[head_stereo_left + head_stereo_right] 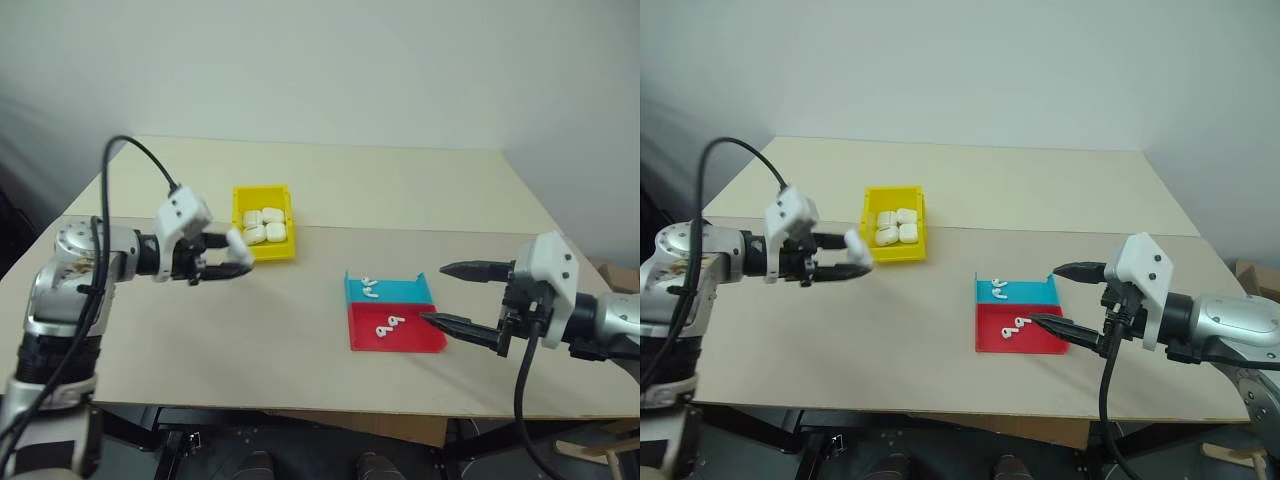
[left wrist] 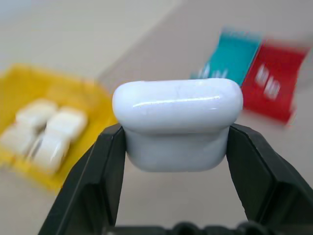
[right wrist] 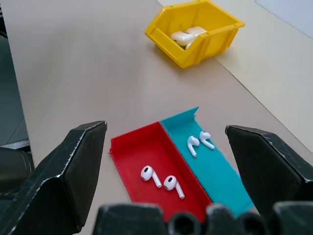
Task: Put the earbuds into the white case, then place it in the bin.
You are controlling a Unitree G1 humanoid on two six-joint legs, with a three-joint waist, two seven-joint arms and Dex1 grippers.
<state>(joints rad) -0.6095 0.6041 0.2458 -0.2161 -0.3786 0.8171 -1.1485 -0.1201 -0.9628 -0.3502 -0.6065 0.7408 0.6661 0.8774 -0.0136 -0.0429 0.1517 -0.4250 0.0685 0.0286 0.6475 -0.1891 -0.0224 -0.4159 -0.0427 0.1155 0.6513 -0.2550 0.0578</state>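
a pale beige table [image 1: 250, 330] carries everything, its top crossed by a seam running from nine o'clock to three o'clock. directly on it, toward eleven o'clock from the centre, sits the yellow bin [image 1: 243, 203], straddling that seam. toward four o'clock from the centre lies a shallow tray [image 1: 412, 342] with low walls, its teal half farther from the robot and its red half nearer, well apart from the bin.
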